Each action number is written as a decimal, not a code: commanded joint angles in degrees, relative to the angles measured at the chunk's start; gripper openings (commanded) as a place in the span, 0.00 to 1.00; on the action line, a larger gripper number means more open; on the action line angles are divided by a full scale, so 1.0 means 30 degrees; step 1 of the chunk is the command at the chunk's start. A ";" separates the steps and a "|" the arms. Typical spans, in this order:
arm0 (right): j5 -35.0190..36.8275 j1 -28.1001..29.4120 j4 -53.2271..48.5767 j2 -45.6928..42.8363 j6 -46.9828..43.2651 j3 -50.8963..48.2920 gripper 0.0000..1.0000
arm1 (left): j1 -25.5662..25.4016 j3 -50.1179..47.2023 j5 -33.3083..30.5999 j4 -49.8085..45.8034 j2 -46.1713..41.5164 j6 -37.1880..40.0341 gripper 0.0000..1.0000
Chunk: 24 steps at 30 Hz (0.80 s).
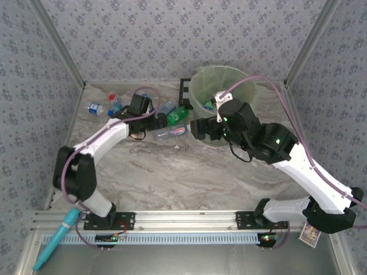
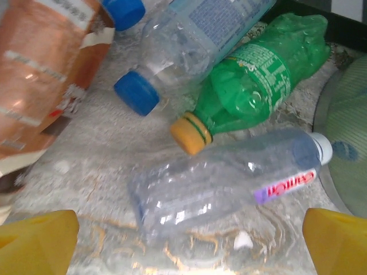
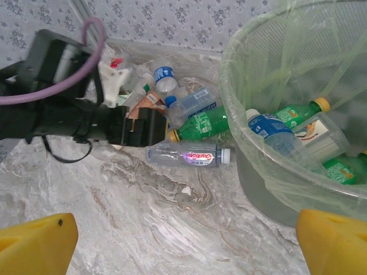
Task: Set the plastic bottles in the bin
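Note:
A clear bottle with a purple label (image 1: pixel 170 133) (image 2: pixel 223 183) (image 3: pixel 189 156) lies on its side on the marble table. Behind it lie a green bottle with an orange cap (image 2: pixel 252 91) (image 3: pixel 200 124) and a clear blue-capped bottle (image 2: pixel 183 51). My left gripper (image 1: pixel 156 121) (image 2: pixel 186 252) hangs open just above the clear bottle, its yellow fingertips (image 2: pixel 34 240) wide apart. My right gripper (image 1: pixel 198 129) (image 3: pixel 186 246) is open over bare table beside the bin (image 1: pixel 229 80) (image 3: pixel 269 189). The bag-lined bin holds a blue-labelled bottle (image 3: pixel 269 129) and green bottles (image 3: pixel 295 112).
More bottles (image 1: pixel 114 103) lie at the far left (image 1: pixel 94 107) and behind the left wrist. A brown-labelled bottle (image 2: pixel 46 74) is close to the left finger. A small black rack (image 1: pixel 184 91) stands left of the bin. Patterned walls close three sides.

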 commanded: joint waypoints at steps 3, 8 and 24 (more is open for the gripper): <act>0.2050 0.0581 -0.1515 0.0081 0.0587 0.1010 1.00 | 0.0078 0.2519 0.1679 0.0313 0.2414 0.1053 1.00; 0.2578 0.0643 -0.1801 -0.0103 0.0702 0.1010 1.00 | 0.0078 0.3674 0.2517 0.0088 0.4384 0.1552 1.00; 0.2126 0.0273 -0.1342 0.0045 -0.0021 0.0361 1.00 | -0.0867 0.0305 0.3856 -0.0640 0.2862 0.1587 0.93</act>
